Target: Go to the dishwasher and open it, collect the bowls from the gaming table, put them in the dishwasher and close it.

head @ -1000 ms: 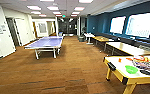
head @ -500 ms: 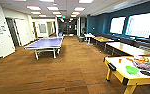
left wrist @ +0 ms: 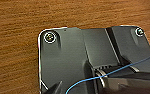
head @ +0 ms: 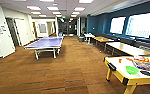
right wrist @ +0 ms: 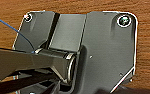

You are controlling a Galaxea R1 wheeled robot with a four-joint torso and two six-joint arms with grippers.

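The gaming bench [head: 121, 75] stands lower right, a light green bowl [head: 132, 70] on it — its corner juts out, so the base could clip it. Either end effector's state: cannot tell.

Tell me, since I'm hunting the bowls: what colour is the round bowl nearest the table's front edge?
Light green bowl, clearest in the head view.

Dark wrist plates [left wrist: 66, 62]; corner screws [left wrist: 50, 37]; blue cable [left wrist: 121, 71]

Both wrists hang low, cameras facing down; neither gripper's opening is discernible.
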